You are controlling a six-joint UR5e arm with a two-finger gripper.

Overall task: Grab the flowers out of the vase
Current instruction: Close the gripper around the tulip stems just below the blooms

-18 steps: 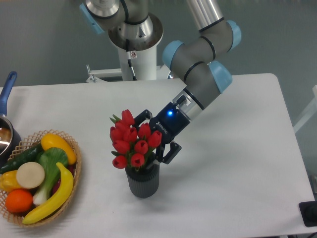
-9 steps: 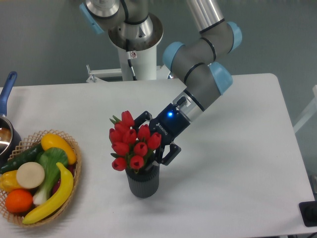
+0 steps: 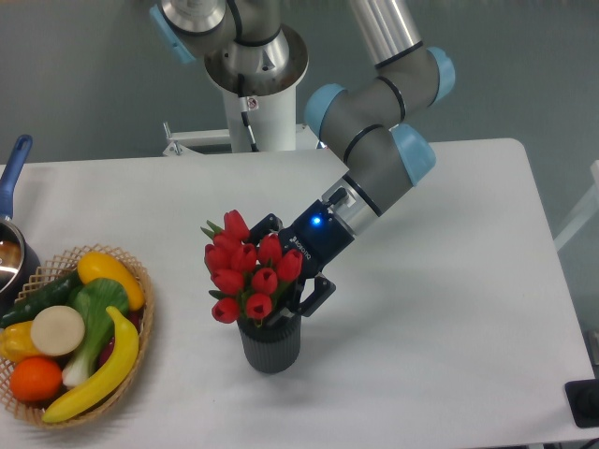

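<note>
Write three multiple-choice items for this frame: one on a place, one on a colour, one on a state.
1. Where is the wicker basket?
A. at the table's left edge
B. behind the robot base
C. right of the vase

2. What colour are the flowers?
A. yellow
B. red
C. white

3. Where are the flowers now?
A. lying on the table
B. lifted clear
C. standing in the vase

Key:
1. A, it sits at the lower left, far from the vase.
2. B, the tulip buds are all red.
3. C, the bunch rises out of the dark ribbed vase, with the end effector right behind the blooms; its grip is hidden.
</note>
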